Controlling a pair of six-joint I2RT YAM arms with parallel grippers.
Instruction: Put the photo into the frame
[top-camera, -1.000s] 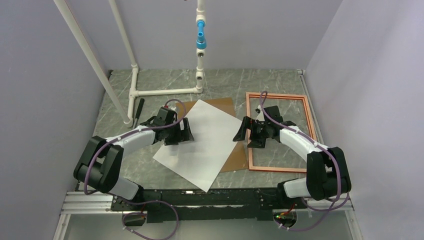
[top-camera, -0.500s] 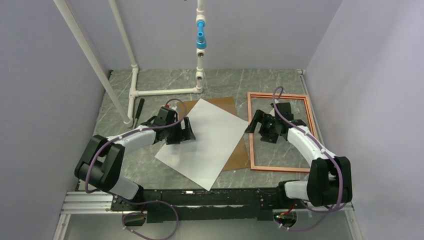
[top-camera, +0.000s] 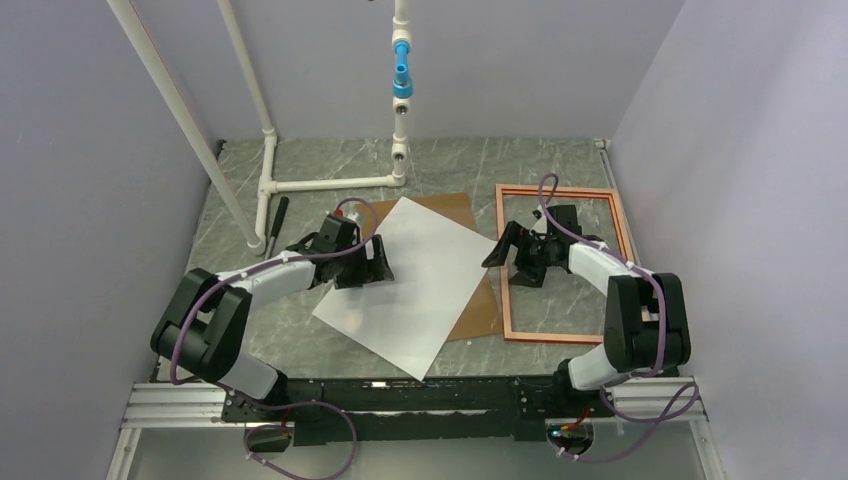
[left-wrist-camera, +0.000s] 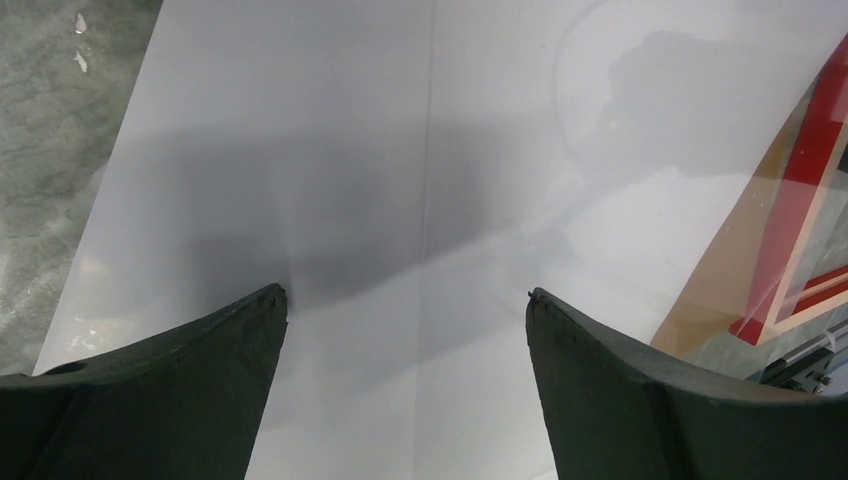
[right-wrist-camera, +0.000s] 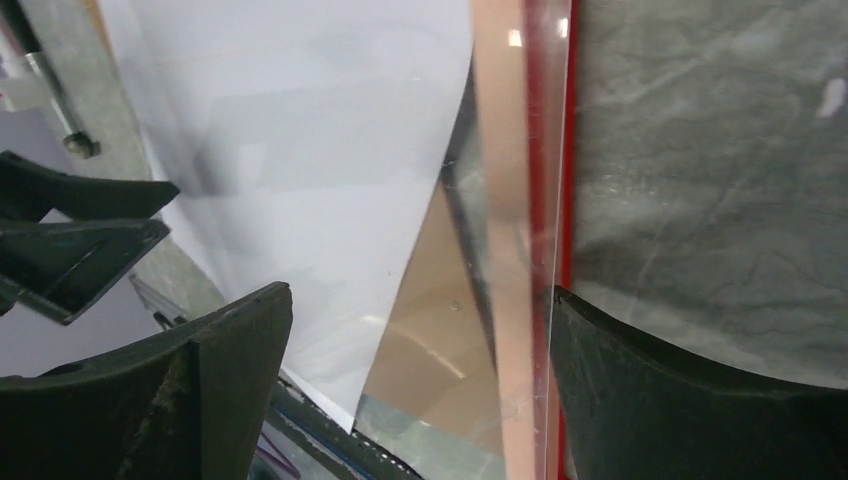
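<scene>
Now the right gripper, open and empty, has pulled back over the frame, while the left gripper, also open, hovers over the photo, which has shifted slightly rightward.

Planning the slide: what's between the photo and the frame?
The brown backing board, showing past the photo toward the frame; clearest in the top view.
</scene>
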